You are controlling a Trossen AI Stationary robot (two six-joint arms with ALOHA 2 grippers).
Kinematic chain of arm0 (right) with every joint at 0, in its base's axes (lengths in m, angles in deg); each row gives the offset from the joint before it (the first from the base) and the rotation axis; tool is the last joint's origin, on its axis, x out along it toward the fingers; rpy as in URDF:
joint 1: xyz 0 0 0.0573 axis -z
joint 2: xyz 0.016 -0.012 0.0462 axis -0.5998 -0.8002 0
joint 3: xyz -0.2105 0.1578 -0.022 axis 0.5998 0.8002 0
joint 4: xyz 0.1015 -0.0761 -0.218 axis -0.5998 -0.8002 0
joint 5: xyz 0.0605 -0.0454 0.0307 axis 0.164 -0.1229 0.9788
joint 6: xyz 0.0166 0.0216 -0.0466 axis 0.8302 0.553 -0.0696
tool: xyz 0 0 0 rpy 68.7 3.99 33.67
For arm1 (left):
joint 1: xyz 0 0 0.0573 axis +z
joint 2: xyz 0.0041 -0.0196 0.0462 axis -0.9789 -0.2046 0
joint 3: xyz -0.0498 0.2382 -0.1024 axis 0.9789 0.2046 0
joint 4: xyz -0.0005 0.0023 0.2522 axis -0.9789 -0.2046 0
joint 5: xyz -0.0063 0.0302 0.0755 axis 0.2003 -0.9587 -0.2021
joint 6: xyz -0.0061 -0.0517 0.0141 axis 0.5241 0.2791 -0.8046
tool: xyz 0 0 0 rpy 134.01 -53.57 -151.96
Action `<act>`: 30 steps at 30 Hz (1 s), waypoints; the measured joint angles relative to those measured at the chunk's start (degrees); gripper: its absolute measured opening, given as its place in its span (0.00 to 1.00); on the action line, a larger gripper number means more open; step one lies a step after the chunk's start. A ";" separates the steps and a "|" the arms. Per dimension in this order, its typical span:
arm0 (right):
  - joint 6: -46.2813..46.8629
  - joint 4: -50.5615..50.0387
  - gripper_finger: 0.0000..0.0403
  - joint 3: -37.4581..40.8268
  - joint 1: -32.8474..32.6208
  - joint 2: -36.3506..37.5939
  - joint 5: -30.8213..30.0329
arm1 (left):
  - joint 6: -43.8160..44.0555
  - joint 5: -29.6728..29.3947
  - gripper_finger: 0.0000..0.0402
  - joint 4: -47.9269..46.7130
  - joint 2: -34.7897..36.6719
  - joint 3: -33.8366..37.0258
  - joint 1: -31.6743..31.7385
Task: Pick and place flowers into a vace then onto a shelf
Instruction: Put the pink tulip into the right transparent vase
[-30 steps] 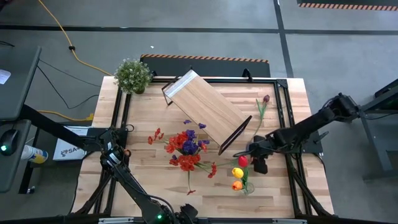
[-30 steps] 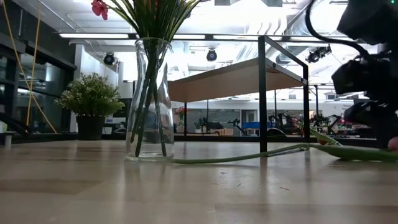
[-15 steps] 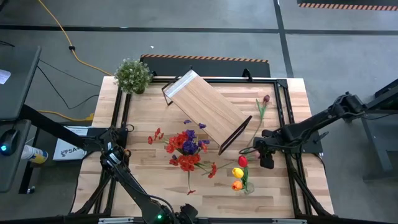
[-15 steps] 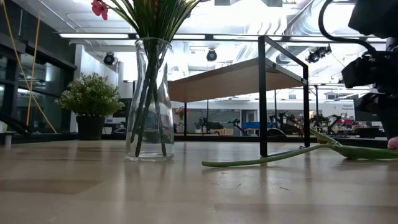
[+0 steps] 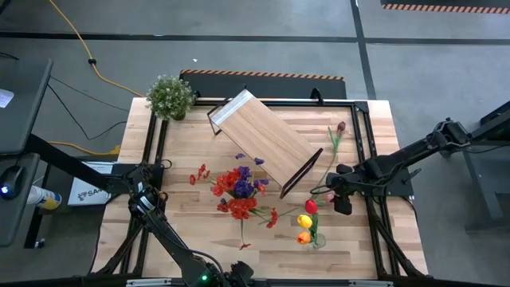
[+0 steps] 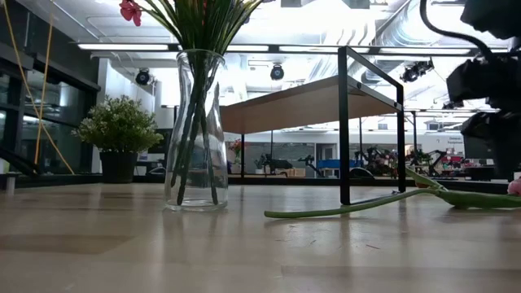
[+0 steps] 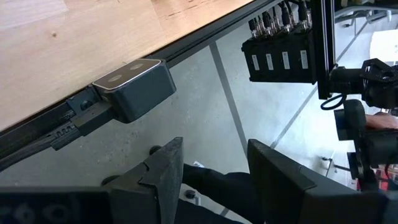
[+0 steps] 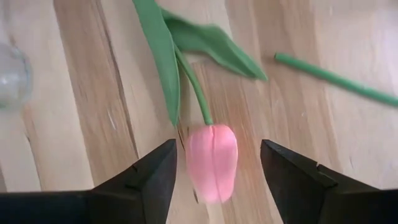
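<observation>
The right gripper (image 8: 214, 186) hovers over a pink tulip (image 8: 212, 162) lying on the table (image 5: 358, 239), its fingers spread either side of the bloom and gripping nothing. Nearby stand a vase (image 6: 195, 130) of flowers (image 5: 239, 191) and the shelf (image 5: 263, 139). The left gripper (image 7: 211, 180) hangs parted and empty beyond the table's edge.

A grey concrete floor (image 5: 263, 48) surrounds the plank table (image 5: 191, 151), with a yellow cable (image 5: 80, 44) snaking across it on the far left. A black-and-orange hazard strip (image 5: 263, 75) lies just beyond the table's far edge. Level across the table, bright ceiling strip lights (image 6: 130, 46) glow over a glass-walled hall, round fixtures (image 6: 278, 72) hanging from the ceiling, ductwork (image 6: 366, 32) overhead to the right.
</observation>
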 joint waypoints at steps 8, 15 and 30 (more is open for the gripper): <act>-5.34 10.38 0.55 -0.07 0.00 1.03 0.66 | 0.00 -0.03 0.53 -0.01 0.00 0.00 0.02; -9.75 11.32 0.53 -0.09 0.02 0.37 0.64 | 0.00 -0.07 0.53 -0.01 0.00 0.00 0.04; -12.11 15.73 0.55 -0.09 0.02 -12.59 1.68 | -0.01 -0.45 0.53 -0.03 0.00 0.00 0.05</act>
